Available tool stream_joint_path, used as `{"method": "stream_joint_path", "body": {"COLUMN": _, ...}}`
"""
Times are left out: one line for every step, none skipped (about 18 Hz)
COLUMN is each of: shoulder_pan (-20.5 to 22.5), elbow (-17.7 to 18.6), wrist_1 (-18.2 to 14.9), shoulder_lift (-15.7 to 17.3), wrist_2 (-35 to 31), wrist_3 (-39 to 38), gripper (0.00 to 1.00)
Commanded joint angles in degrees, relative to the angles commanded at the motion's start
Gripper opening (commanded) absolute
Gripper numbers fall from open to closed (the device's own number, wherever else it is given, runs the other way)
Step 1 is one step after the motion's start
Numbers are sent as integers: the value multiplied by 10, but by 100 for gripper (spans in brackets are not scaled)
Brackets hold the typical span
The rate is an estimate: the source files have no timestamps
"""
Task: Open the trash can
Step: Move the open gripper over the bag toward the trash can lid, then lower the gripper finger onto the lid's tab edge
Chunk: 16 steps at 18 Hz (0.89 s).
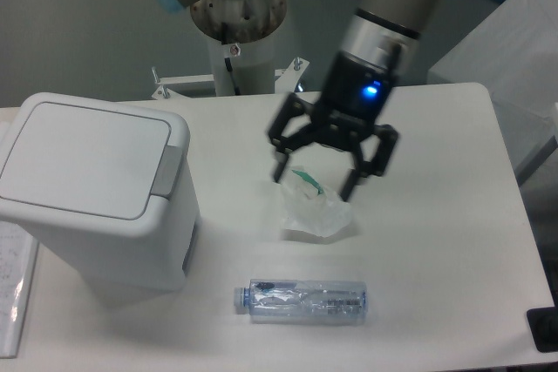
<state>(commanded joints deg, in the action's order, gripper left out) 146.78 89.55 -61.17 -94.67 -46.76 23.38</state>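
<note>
- Gripper: jaws spread, empty, above the crumpled bag.
- Trash can: lid down, at table's left.
- Bottle: lying flat, front.

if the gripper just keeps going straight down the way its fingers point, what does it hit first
Most likely the crumpled clear plastic bag, which lies right below the open gripper. Height above it is unclear from this one view. The trash can sits far off to the side, lid shut.
</note>
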Motion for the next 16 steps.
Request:
{"method": "stream_joint_path", "body": {"shoulder_pan": -4, "elbow": 9, "wrist_1": 1, "shoulder_lift": 4, "wrist_2": 1, "wrist_3": 1, "gripper": 100}}
{"method": "stream_joint_path", "body": {"shoulder_pan": -11, "elbow": 18, "wrist_1": 2, "shoulder_lift": 8, "wrist_2": 1, "wrist_3": 0, "gripper": 100}}
{"method": "stream_joint_path", "body": {"shoulder_pan": -21, "elbow": 33, "wrist_1": 3, "shoulder_lift": 12, "wrist_2": 0, "wrist_3": 3, "gripper": 100}}
{"method": "stream_joint_path", "body": {"shoulder_pan": -31, "elbow": 52, "wrist_1": 5, "shoulder_lift": 20, "wrist_2": -1, "wrist_3": 4, "gripper": 100}}
{"method": "stream_joint_path", "body": {"shoulder_pan": -38, "elbow": 63, "wrist_1": 15, "shoulder_lift": 23, "wrist_2": -1, "wrist_3": 4, "gripper": 100}}
{"method": "stream_joint_path", "body": {"shoulder_pan": -40, "elbow": 72, "wrist_1": 26, "shoulder_lift": 24, "wrist_2": -1, "wrist_3": 4, "gripper": 100}}
{"method": "stream_joint_path", "body": {"shoulder_pan": -41, "elbow": 79, "wrist_1": 36, "shoulder_lift": 24, "wrist_2": -1, "wrist_3": 3, "gripper": 100}}
{"method": "stream_joint_path", "body": {"shoulder_pan": -48, "elbow": 81, "wrist_1": 41, "shoulder_lift": 24, "wrist_2": -1, "wrist_3": 2, "gripper": 100}}
{"method": "stream_joint_path", "body": {"shoulder_pan": -51, "elbow": 81, "wrist_1": 42, "shoulder_lift": 24, "wrist_2": -2, "wrist_3": 2, "gripper": 100}}
{"method": "stream_joint_path", "body": {"shoulder_pan": -52, "elbow": 82, "wrist_1": 43, "shoulder_lift": 20, "wrist_2": -2, "wrist_3": 2, "gripper": 100}}
{"method": "stream_joint_path", "body": {"shoulder_pan": -52, "elbow": 82, "wrist_1": 46, "shoulder_lift": 17, "wrist_2": -2, "wrist_3": 4, "gripper": 100}}
{"method": "stream_joint_path", "body": {"shoulder_pan": -53, "elbow": 84, "wrist_1": 47, "shoulder_lift": 15, "wrist_2": -2, "wrist_3": 7, "gripper": 100}}
{"method": "stream_joint_path", "body": {"shoulder_pan": -55, "elbow": 84, "wrist_1": 51, "shoulder_lift": 11, "wrist_2": -2, "wrist_3": 7, "gripper": 100}}
{"method": "stream_joint_path", "body": {"shoulder_pan": -57, "elbow": 86, "wrist_1": 59, "shoulder_lift": 8, "wrist_2": -2, "wrist_3": 7, "gripper": 100}}
{"method": "stream_joint_path", "body": {"shoulder_pan": -58, "elbow": 87, "wrist_1": 61, "shoulder_lift": 7, "wrist_2": -2, "wrist_3": 7, "gripper": 100}}
{"method": "stream_joint_path", "body": {"shoulder_pan": -58, "elbow": 88, "wrist_1": 61, "shoulder_lift": 6, "wrist_2": -2, "wrist_3": 7, "gripper": 100}}
